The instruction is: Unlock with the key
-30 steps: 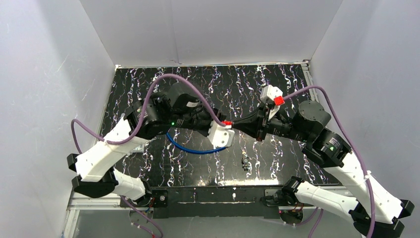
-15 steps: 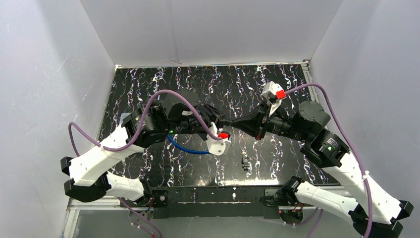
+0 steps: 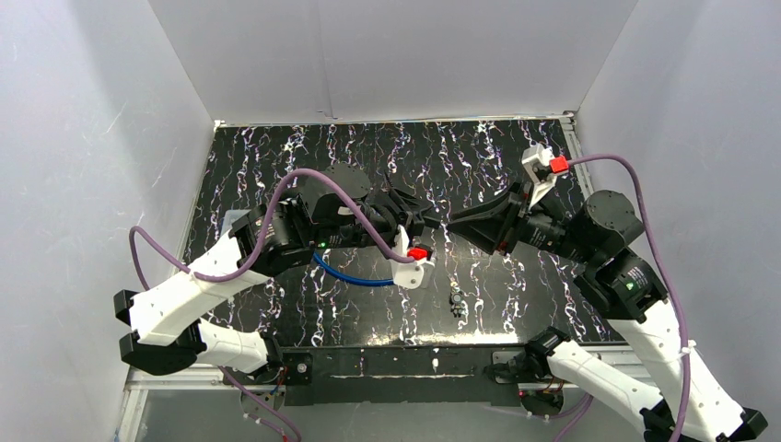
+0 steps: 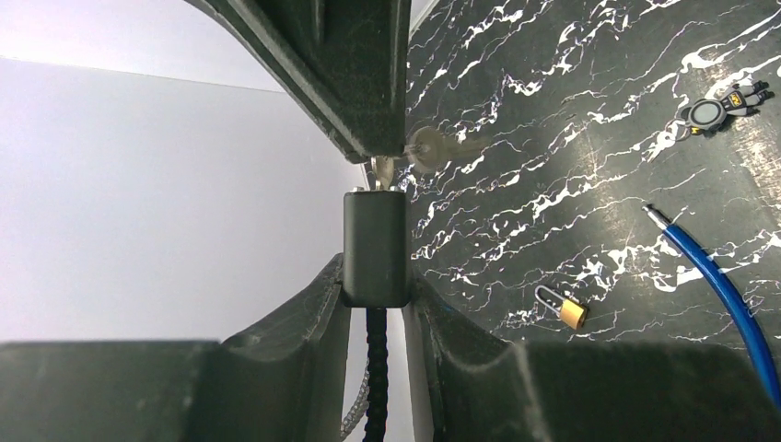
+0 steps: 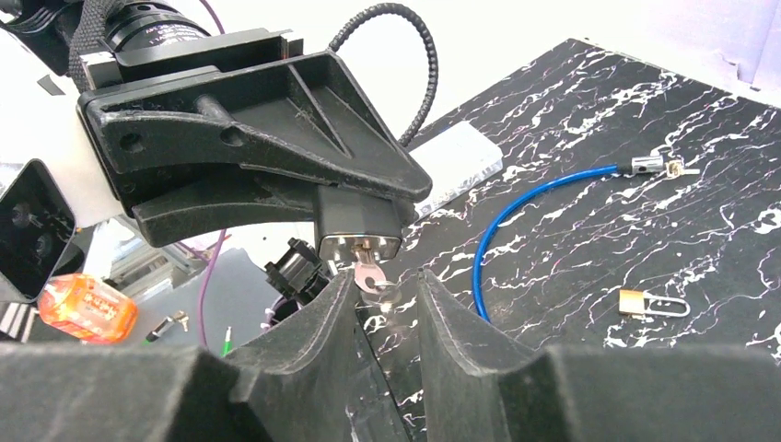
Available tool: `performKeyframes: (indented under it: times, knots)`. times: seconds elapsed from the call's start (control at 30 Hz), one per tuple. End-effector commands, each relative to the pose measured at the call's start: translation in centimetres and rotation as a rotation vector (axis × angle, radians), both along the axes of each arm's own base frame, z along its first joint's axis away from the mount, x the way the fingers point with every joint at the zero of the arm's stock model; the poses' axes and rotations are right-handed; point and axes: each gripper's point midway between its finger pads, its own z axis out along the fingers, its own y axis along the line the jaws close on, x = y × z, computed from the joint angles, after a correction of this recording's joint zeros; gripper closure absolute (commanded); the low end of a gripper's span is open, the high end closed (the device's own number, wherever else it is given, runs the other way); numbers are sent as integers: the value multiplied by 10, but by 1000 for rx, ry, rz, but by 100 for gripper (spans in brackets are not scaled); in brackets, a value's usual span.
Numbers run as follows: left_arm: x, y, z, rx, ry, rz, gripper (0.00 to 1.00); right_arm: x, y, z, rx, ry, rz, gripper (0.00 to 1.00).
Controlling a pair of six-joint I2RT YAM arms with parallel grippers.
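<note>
Black lock body is being clamped by left claw, jaws narrowed onto it. Key is sticking out of the lock face, between right claw fingers, which are being held spread, nothing gripped. Blue cable and brass padlock are lying on surface below. A second ago right claw was pinched shut at the key; now it is opened and drawn back rightward.

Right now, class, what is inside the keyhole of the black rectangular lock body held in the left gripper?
A silver metal key: its round head sticks out. Its blade is hidden inside the lock body.
</note>
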Motion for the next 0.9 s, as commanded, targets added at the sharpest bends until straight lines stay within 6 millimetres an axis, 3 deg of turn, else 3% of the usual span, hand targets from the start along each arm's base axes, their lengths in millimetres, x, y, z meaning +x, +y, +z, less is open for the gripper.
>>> performKeyframes:
  times: [0.0, 0.47, 0.87]
  knots:
    - [-16, 7, 39, -122, -49, -55, 100, 2, -2, -7, 2, 45, 9, 63]
    - [-15, 7, 33, -103, -58, -57, 100, 1, 7, -2, 15, 42, 66, 72]
    - [-13, 4, 29, -92, -52, -53, 100, -8, -15, 8, -37, -194, 1, 67]
